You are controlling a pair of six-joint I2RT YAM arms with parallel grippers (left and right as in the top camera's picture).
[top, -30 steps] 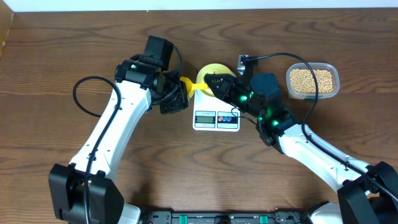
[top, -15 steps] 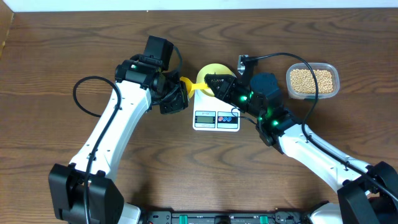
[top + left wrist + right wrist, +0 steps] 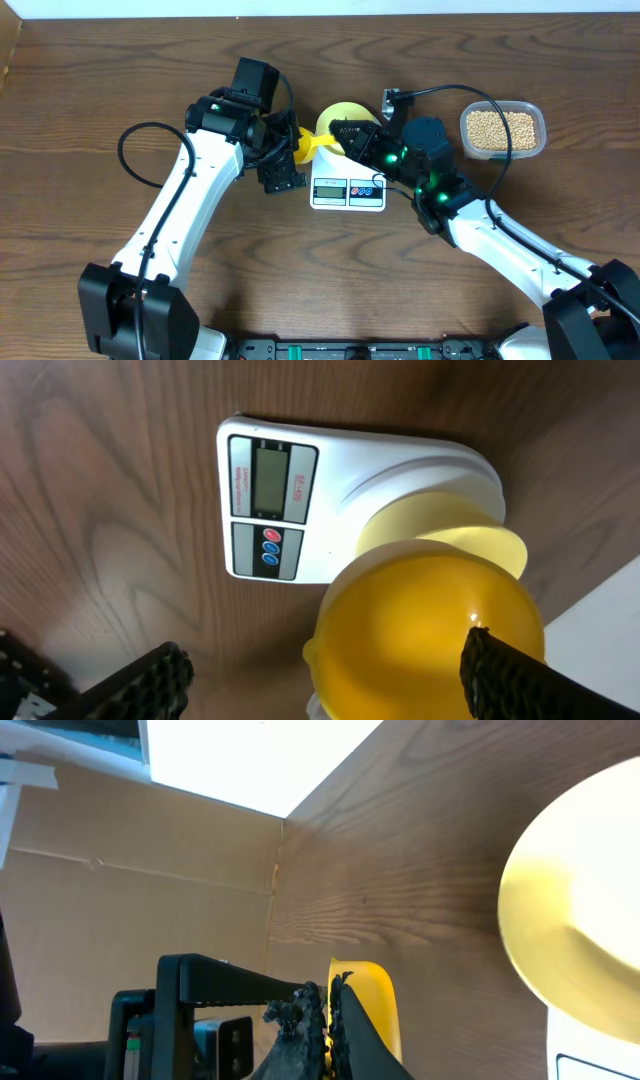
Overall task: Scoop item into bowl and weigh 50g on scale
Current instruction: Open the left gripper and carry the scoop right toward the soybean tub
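Note:
The bright yellow scoop (image 3: 315, 145) hangs at the left edge of the white scale (image 3: 348, 190), and my right gripper (image 3: 338, 134) is shut on its thin handle (image 3: 368, 1005). Just left of it, my left gripper (image 3: 291, 158) stands open, its fingers wide on either side of the scoop (image 3: 430, 625) without touching it. The pale-yellow bowl (image 3: 347, 111) sits on the scale's platform and also shows in the left wrist view (image 3: 440, 525) and the right wrist view (image 3: 580, 930). The beans (image 3: 498, 126) fill a clear tub at the right.
The clear tub (image 3: 541, 132) stands at the back right, behind my right arm. The scale's display and buttons (image 3: 268, 510) face the table's front. Bare wooden table lies to the left and front.
My left gripper has opened and let go of the scoop, which stays in my right gripper. Both arms have hardly moved.

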